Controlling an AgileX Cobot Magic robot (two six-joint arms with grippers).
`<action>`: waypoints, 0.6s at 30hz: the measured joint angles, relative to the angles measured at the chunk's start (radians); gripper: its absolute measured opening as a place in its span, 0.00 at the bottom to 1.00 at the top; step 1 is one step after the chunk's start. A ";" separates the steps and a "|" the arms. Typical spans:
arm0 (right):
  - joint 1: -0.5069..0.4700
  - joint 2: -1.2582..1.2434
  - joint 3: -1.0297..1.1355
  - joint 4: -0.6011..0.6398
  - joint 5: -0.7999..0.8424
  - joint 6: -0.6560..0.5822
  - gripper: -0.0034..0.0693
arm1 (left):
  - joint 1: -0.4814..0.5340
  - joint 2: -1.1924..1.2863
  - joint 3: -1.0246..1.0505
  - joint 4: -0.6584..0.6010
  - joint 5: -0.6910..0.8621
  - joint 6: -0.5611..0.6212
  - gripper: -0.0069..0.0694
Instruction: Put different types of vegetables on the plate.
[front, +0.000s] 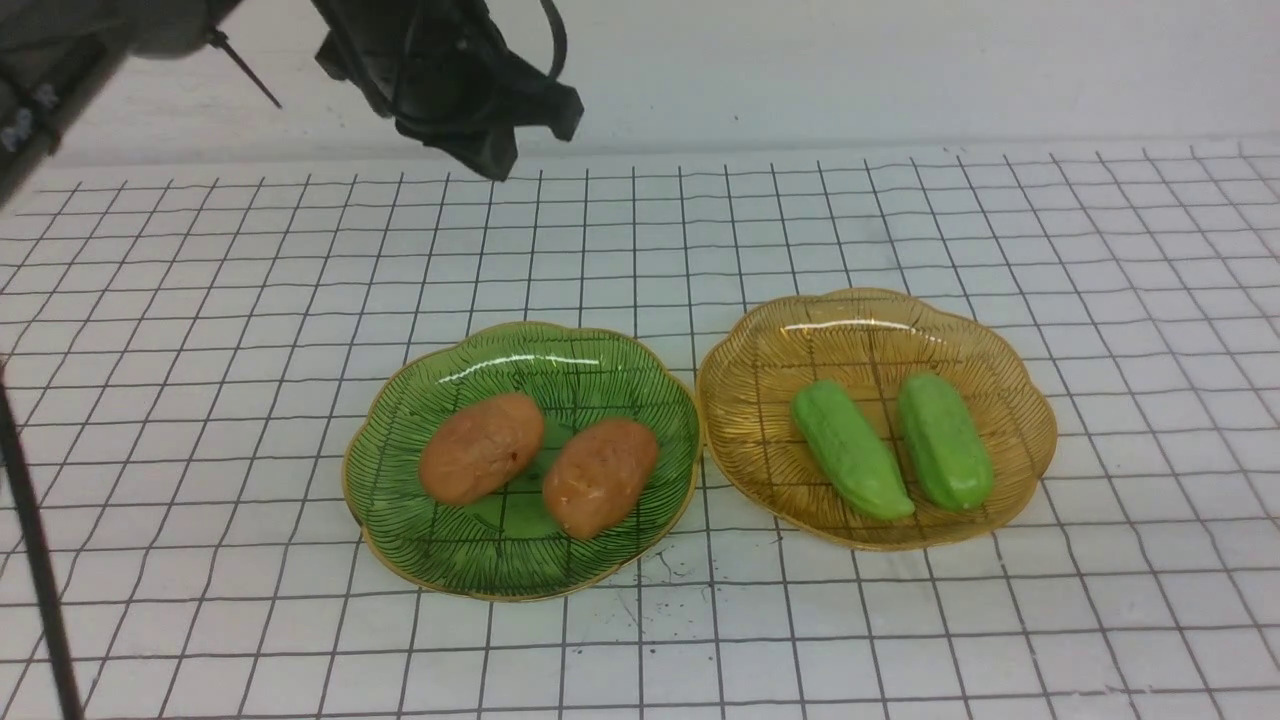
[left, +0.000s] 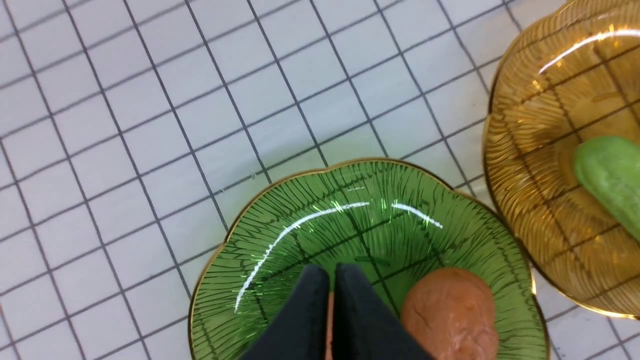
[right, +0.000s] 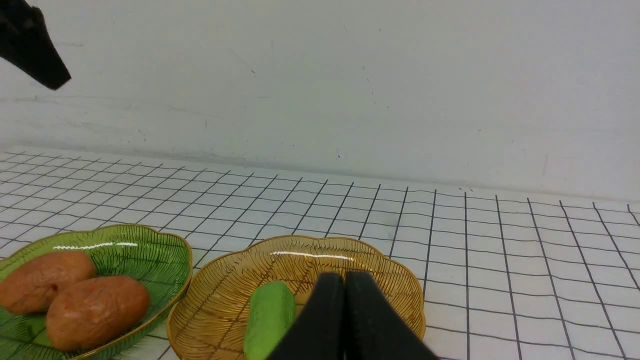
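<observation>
You have two potatoes (front: 481, 447) (front: 600, 476) on the green plate (front: 420, 540) and two cucumbers (front: 851, 450) (front: 944, 440) on the amber plate (front: 760, 340), mid-table. Left gripper (left: 332, 272) and right gripper (right: 344, 280) are both closed, empty.

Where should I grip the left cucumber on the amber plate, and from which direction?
Grip the left cucumber across its middle, coming straight down from above. It lies flat on the amber plate, and the raised rim probably blocks a side approach. Close across its narrow width; the gap to the right cucumber looks tight near the middle.
</observation>
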 joint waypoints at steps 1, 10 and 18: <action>-0.002 -0.042 0.030 0.000 0.000 0.004 0.03 | 0.000 -0.008 0.000 0.000 0.001 -0.001 0.08; -0.063 -0.212 0.238 -0.101 0.042 0.006 0.03 | 0.000 -0.049 0.000 -0.035 0.003 -0.001 0.08; -0.099 -0.213 0.279 -0.112 0.105 0.006 0.03 | 0.000 -0.245 0.132 -0.104 0.005 -0.016 0.08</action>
